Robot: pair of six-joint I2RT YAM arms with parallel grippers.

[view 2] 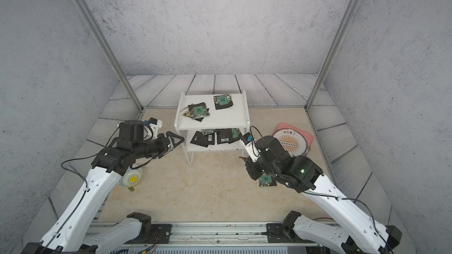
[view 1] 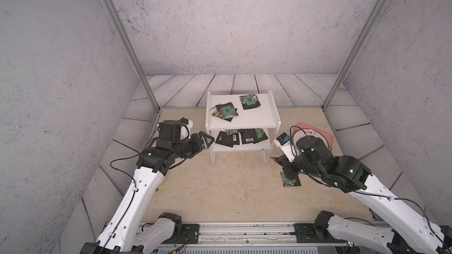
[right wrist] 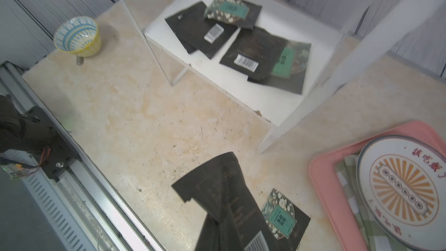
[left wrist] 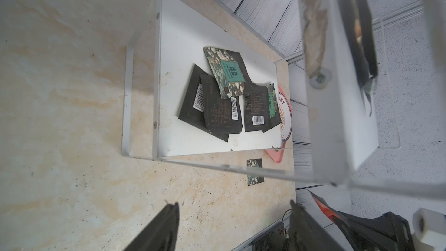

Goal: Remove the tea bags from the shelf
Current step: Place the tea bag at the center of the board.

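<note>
Two grippers, both raised at the front of the shelf (view 1: 256,118).

- Left gripper (view 1: 208,140): jaws spread and holding nothing. It sits just beside the shelf's left side panel, about level with the top tier.
- Right gripper (view 1: 283,167): clenched on the held tea bag (right wrist: 217,189), black side showing. It is high over the worktop (view 1: 220,191), in front of the shelf's right front leg.
- Loose tea bag (view 1: 289,179): flat on the worktop, green label up, below the right gripper and clear of the shelf.
- Lower-tier tea bags (view 1: 242,136): several, overlapping in two heaps, mostly barcode side up. They reach close to the board's front edge.
- Top-tier tea bags (view 1: 226,111): two heaps, green labels up, one on the left half and one toward the back right. The count in each cannot be told.
- Open room: bare worktop between the arms, from the shelf legs to the metal rail (view 1: 244,230) at the near edge.
- Pink tray (view 1: 327,138): right of the shelf, near the right arm, carrying a round plate (view 2: 289,142).

View differences:
- A patterned cup (view 2: 130,178) shows in a top view and in the right wrist view; elsewhere the left arm covers it.
- Only the right wrist view shows the green checkered cloth (right wrist: 350,177) under the plate.
- Only the left wrist view shows the left gripper's fingers (left wrist: 166,225) apart.
</note>
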